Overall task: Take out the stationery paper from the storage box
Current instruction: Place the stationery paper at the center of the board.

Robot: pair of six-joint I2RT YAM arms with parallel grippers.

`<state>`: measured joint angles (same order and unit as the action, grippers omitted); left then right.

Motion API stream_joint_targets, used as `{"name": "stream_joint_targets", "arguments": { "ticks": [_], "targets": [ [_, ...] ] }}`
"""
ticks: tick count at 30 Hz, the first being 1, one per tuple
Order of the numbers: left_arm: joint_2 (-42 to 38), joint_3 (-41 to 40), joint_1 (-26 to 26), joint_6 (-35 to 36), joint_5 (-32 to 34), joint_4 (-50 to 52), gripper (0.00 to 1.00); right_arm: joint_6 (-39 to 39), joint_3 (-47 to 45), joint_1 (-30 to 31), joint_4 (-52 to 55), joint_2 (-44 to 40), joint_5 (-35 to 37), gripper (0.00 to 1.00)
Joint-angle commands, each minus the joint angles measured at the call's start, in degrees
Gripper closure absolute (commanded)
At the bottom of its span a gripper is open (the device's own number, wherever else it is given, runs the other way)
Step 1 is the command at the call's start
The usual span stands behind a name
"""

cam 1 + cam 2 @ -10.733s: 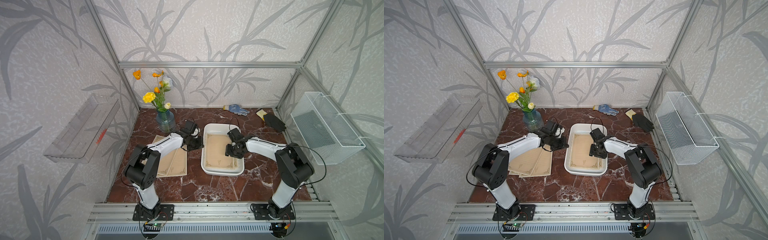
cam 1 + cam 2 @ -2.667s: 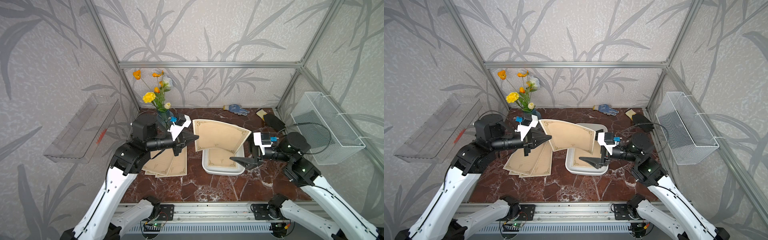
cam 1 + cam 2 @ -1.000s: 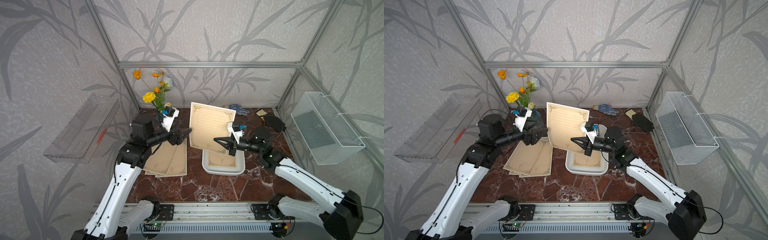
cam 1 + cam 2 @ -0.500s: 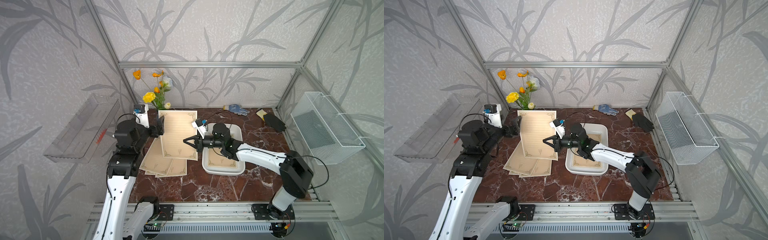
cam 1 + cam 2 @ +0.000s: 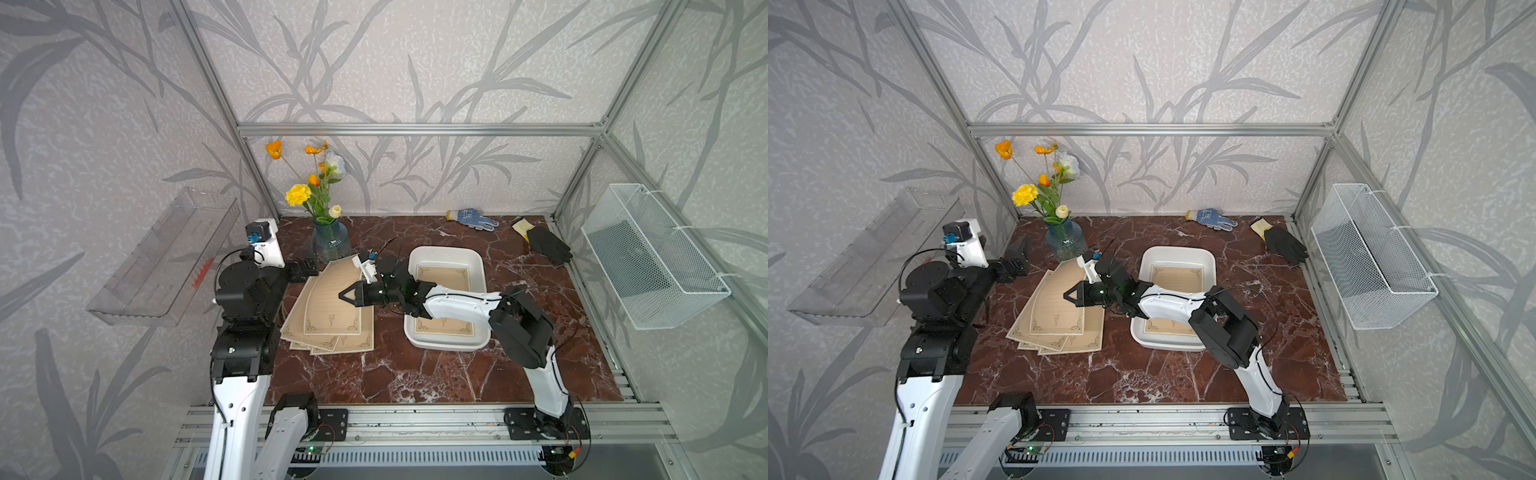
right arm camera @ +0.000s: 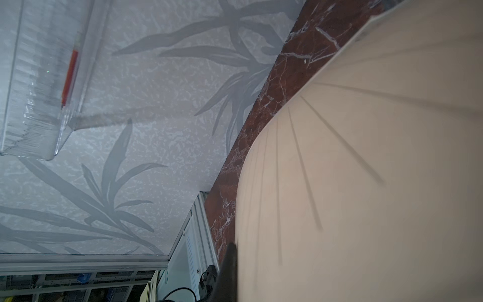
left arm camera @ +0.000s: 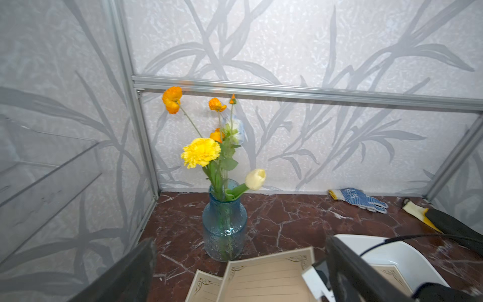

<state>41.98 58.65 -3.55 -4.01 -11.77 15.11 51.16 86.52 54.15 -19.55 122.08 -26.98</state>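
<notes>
One tan, ruled sheet of stationery paper [image 5: 324, 303] with ornate corners is pinched at its edge by the right tool [image 5: 347, 296], whose jaws are pressed together on it. The sheet bows upward over the fanned pile [image 5: 332, 344] of like sheets on the dark red marble worktop [image 5: 415, 374], just beside the shallow white plastic storage box [image 5: 446, 251]. The left tool [image 5: 308, 267] is spread wide, grips nothing, and hangs near the pile's far left corner. At least one further sheet [image 5: 442, 276] lies flat inside the storage box; judgement: task not finished.

Risks from here:
1. The held sheet is curved, not flat. Released like this, it may spring or slide and skew the pile.
2. The pile's far edge sits just beside the blue glass vase [image 5: 330, 247] of flowers. A sideways sweep by either tool could tip it.
3. The right forearm spans the storage box. A low pull-back could catch the rim and drag the box.
4. The sheet in the box lies flush with the floor. It would be hard to get a finger under and could crease or come up doubled. I cannot tell how many are stacked there.
</notes>
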Motion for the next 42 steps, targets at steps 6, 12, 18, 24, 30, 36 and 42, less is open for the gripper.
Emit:
{"name": "stream_joint_targets", "arguments": {
  "ticks": [6, 12, 18, 24, 30, 36, 42],
  "targets": [
    [-0.2, -0.9, 0.3, -0.7, -4.7, -2.2, 0.0, 5.9, 6.7, -0.3, 4.0, 7.5, -0.8, 1.0],
    [0.1, -1.1, 0.5, -1.0, -4.9, -2.3, 0.0, 8.7, 10.8, -0.3, 11.4, 11.0, 0.9, 0.96],
    [0.0, -1.2, 0.7, -0.9, -4.9, -2.3, 0.0, 6.6, 15.3, -0.4, 25.4, 11.0, 3.7, 0.88],
    [-0.2, -1.1, 0.8, -0.6, -4.1, -2.0, 0.0, 6.7, 16.9, -0.5, 33.2, 10.2, 4.8, 0.67],
    [-0.5, -0.9, 0.8, -0.2, -3.3, -1.4, 0.0, 5.6, 14.9, -0.6, 36.5, 7.2, 7.8, 0.61],
    [-0.7, -0.9, 0.8, -0.1, -3.0, -1.2, 0.0, 5.4, 13.9, -0.5, 38.7, 4.2, 9.6, 0.28],
    [-0.6, -0.8, 0.8, 0.1, -2.7, -1.1, 0.0, 3.8, 13.2, -0.6, 40.8, 0.2, 12.1, 0.07]
  ]
}}
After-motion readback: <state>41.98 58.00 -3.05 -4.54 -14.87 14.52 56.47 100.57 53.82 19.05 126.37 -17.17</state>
